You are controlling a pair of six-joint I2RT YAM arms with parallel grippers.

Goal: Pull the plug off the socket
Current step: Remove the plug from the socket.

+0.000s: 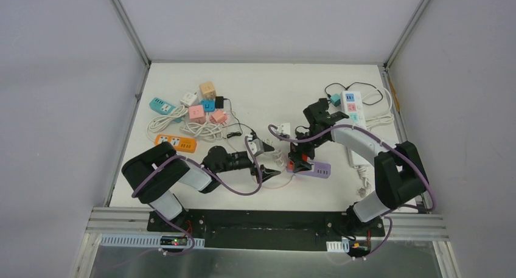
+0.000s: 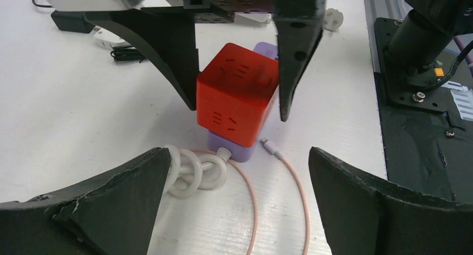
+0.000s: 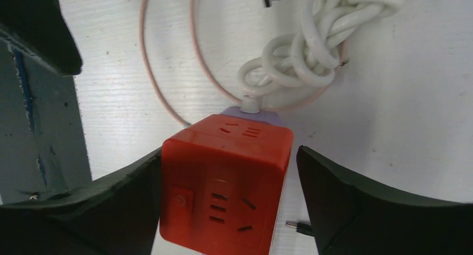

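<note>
A red cube plug (image 1: 296, 163) sits plugged on top of one end of a purple power strip (image 1: 317, 169) at the table's front centre. My right gripper (image 1: 297, 157) reaches down over the cube. In the right wrist view the cube (image 3: 223, 182) lies between my right gripper's (image 3: 228, 210) fingers. The left finger touches it and a thin gap shows at the right finger. My left gripper (image 1: 268, 168) is open and empty just left of the strip. In its wrist view (image 2: 237, 202) the cube (image 2: 237, 93) and the purple strip (image 2: 234, 149) lie ahead.
A knotted white cord (image 2: 192, 171) and a pink cable (image 2: 295, 182) lie between my left gripper and the strip. Several coloured cube sockets (image 1: 204, 104) and an orange strip (image 1: 175, 143) lie at the back left. A white power strip (image 1: 352, 107) lies at the right.
</note>
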